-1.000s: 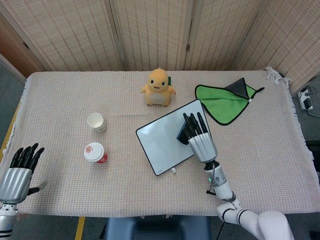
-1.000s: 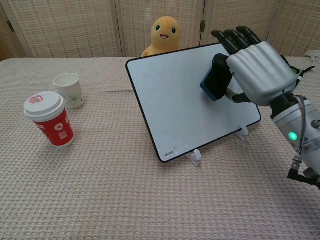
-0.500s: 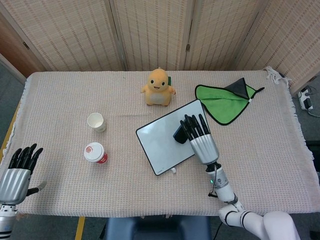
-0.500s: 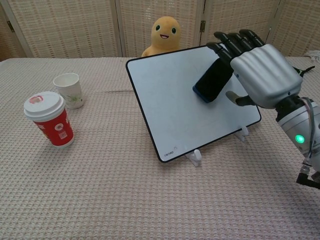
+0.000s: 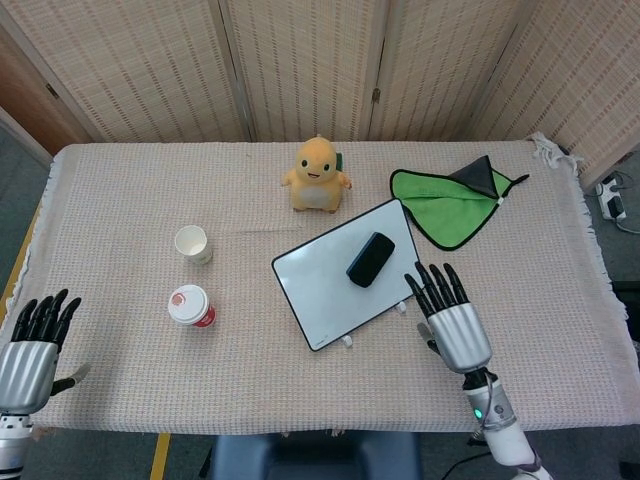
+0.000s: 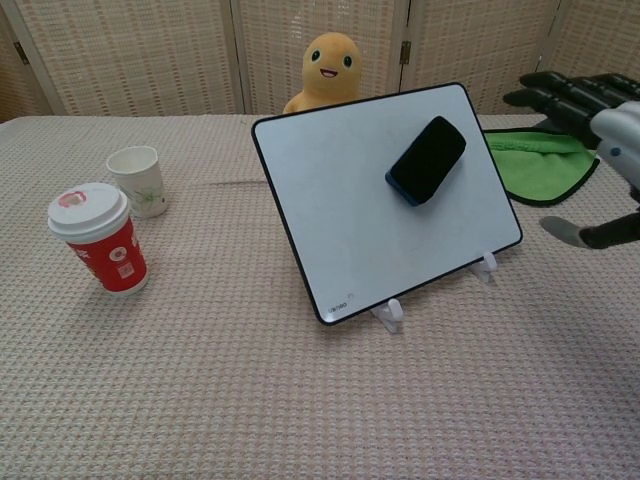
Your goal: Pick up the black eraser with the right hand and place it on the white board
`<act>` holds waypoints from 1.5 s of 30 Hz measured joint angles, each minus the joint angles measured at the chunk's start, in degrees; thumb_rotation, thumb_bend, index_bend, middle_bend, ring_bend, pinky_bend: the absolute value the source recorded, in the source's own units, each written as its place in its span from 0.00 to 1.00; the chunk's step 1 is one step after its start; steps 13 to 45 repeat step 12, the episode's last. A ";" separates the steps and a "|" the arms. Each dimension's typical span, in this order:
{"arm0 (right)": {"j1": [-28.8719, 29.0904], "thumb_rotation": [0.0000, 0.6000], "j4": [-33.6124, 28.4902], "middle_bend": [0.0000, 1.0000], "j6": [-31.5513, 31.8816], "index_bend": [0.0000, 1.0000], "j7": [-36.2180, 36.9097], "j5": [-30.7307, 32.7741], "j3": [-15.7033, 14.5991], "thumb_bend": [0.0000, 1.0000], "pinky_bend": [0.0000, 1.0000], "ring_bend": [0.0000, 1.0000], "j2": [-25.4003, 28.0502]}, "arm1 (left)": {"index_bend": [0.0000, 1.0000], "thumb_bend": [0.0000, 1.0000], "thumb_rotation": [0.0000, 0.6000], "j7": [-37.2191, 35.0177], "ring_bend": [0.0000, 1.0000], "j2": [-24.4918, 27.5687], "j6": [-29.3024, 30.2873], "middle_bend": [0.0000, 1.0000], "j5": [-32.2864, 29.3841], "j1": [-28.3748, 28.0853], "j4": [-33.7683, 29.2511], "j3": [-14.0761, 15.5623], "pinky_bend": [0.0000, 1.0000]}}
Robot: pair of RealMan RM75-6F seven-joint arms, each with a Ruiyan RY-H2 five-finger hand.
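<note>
The black eraser (image 5: 371, 259) (image 6: 427, 160) lies on the tilted white board (image 5: 320, 285) (image 6: 340, 210), in its upper right part, with nothing touching it. My right hand (image 5: 450, 322) (image 6: 590, 110) hovers to the right of the board and nearer to me, apart from it, fingers spread and holding nothing. At the table's near left corner, my left hand (image 5: 32, 350) is open and holds nothing; only the head view shows it.
A yellow plush toy (image 5: 317, 175) (image 6: 328, 68) sits behind the board. A green cloth (image 5: 455, 208) (image 6: 540, 165) lies to its right. A white paper cup (image 5: 193, 244) (image 6: 137, 180) and a red lidded cup (image 5: 190, 306) (image 6: 98, 238) stand on the left.
My right hand let go of the eraser, which stays on the board, and pulled back to the right and toward me. The left hand drifted slightly nearer.
</note>
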 measured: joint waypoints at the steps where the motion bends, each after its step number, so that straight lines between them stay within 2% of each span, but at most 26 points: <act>1: -1.45 1.00 -2.54 0.00 0.01 0.00 0.00 0.40 -1.56 0.33 0.00 0.00 3.81 | 0.00 0.15 1.00 0.33 0.00 -0.07 0.50 0.00 0.15 0.30 -0.09 0.08 0.00; 4: -5.18 1.00 -6.24 0.00 0.28 0.00 2.04 1.20 -5.09 0.33 0.00 0.00 12.26 | 0.00 0.15 1.00 1.25 0.00 -0.30 1.62 0.00 0.63 0.94 -0.25 0.23 0.00; 8: -8.86 1.00 -5.85 0.00 1.50 0.00 8.88 1.52 -7.08 0.33 0.00 0.00 16.46 | 0.00 0.15 1.00 2.23 0.00 -0.65 2.13 0.00 0.86 1.36 -0.32 0.25 0.00; 12: -11.76 1.00 -3.11 0.00 4.23 0.00 13.57 0.98 -7.09 0.33 0.00 0.00 16.58 | 0.00 0.15 1.00 2.64 0.00 -1.00 2.56 0.00 1.50 1.48 -0.04 0.29 0.00; 45: -11.76 1.00 -3.11 0.00 4.23 0.00 13.57 0.98 -7.09 0.33 0.00 0.00 16.58 | 0.00 0.15 1.00 2.64 0.00 -1.00 2.56 0.00 1.50 1.48 -0.04 0.29 0.00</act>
